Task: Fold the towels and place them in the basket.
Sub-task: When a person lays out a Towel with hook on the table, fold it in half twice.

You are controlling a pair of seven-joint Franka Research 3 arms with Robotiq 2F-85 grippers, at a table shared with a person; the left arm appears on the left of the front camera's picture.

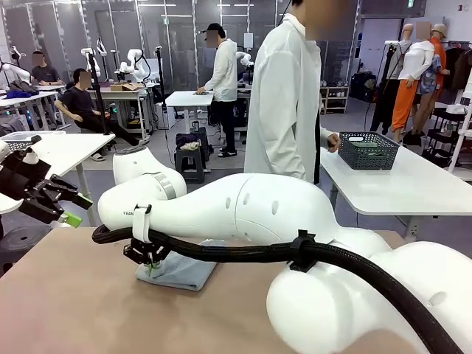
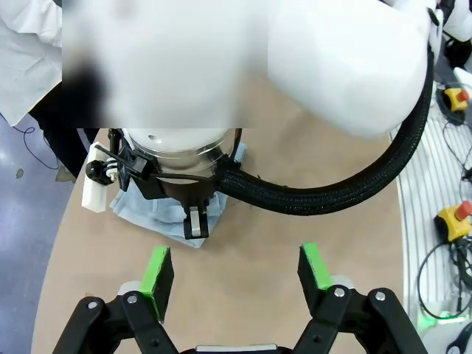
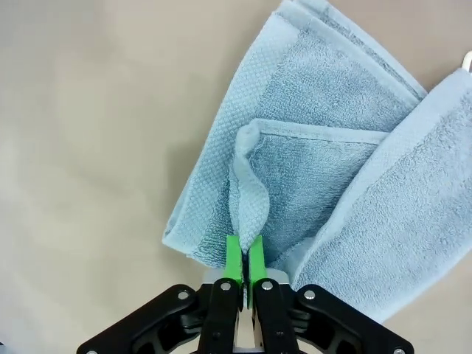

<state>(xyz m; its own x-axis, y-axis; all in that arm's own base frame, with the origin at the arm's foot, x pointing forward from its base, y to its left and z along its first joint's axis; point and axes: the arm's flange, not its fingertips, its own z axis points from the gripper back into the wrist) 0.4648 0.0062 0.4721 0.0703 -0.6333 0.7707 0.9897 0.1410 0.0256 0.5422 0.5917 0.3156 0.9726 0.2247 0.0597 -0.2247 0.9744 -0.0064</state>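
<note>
So the pale blue towel (image 3: 324, 169) is lying on the tan surface (image 1: 66, 302), already partly doubled over itself, and the right gripper (image 3: 244, 259) has its green fingers pinched tight on a ridge of the cloth's hem. That pinch pulls a little peak of fabric up off the layer below, which makes sense to me as a way to get one edge free so it can be carried over for the next fold. Looks like mid-fold, not finished.

The right arm reaches well across the middle of the surface to get there, big white links stretched out low, wrist pointing straight down onto the towel (image 1: 181, 269), black cable hose trailing along it.

The left gripper (image 2: 237, 271) sits back from the towel (image 2: 151, 210), near but not touching it, fingers spread wide with nothing between them. In the front view it hangs off to the towel's left, above the surface edge (image 1: 55, 206). My guess is it's just waiting for its turn, maybe to pin or grab a corner.

The basket (image 1: 368, 150) is nowhere near the towel: it's on a white table far behind it, beside the person in the white coat (image 1: 284, 103), with something green inside. So the drop-off isn't close yet.
</note>
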